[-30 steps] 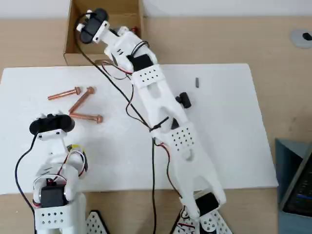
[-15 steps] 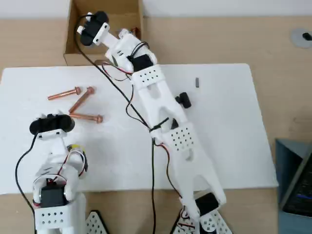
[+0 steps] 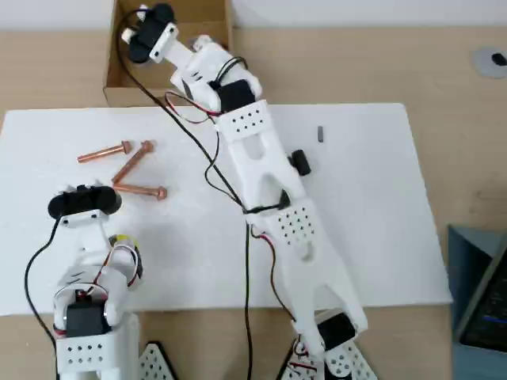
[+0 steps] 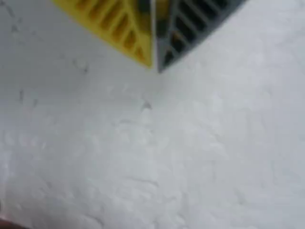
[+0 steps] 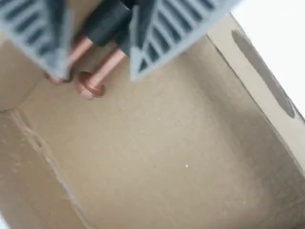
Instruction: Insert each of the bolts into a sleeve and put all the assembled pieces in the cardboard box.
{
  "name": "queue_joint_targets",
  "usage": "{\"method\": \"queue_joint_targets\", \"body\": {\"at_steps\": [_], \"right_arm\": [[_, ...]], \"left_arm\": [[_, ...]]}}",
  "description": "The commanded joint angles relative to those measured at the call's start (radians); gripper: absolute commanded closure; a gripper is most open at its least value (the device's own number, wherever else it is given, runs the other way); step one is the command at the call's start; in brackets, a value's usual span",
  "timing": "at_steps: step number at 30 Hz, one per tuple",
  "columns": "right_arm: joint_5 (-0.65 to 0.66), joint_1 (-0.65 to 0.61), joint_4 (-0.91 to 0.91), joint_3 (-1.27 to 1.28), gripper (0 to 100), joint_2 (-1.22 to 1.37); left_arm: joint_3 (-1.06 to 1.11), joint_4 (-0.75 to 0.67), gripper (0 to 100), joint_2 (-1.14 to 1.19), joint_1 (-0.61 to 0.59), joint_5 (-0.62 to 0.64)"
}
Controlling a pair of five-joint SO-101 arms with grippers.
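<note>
moved: right gripper (image 5: 97, 71) deeper into cardboard box (image 3: 131, 96) | jaws apart over 2 sleeved bolts (image 5: 107, 69), likely dropped | left gripper (image 4: 153, 62) clenched, empty | 3 loose bolts (image 3: 131, 165) remaining

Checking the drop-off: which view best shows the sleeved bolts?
Right wrist view: both sleeved bolts close up inside the cardboard box. High view: the right arm covers them. Left wrist view faces the white mat.

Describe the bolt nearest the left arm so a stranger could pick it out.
On the white mat, three copper bolts lie left of the right arm stretched into the box. It is the bolt closest to the left arm, its headless end almost touching one of the other two, whose heads nearly meet.
</note>
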Motion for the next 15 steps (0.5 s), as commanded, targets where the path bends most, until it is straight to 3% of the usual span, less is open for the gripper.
{"method": "queue_joint_targets", "body": {"at_steps": [1,8,15], "right_arm": [[0.005,0.013,0.098,-0.128,98.8,-0.022],[-0.006,0.027,0.261,-0.183,98.9,-0.062],[-0.143,0.044,0.485,-0.182,98.9,-0.196]], "left_arm": [[-0.008,-0.002,100,-0.007,-0.005,0.0],[-0.008,-0.002,100,-0.007,-0.006,0.002],[-0.008,-0.002,100,-0.007,-0.008,0.002]]}}
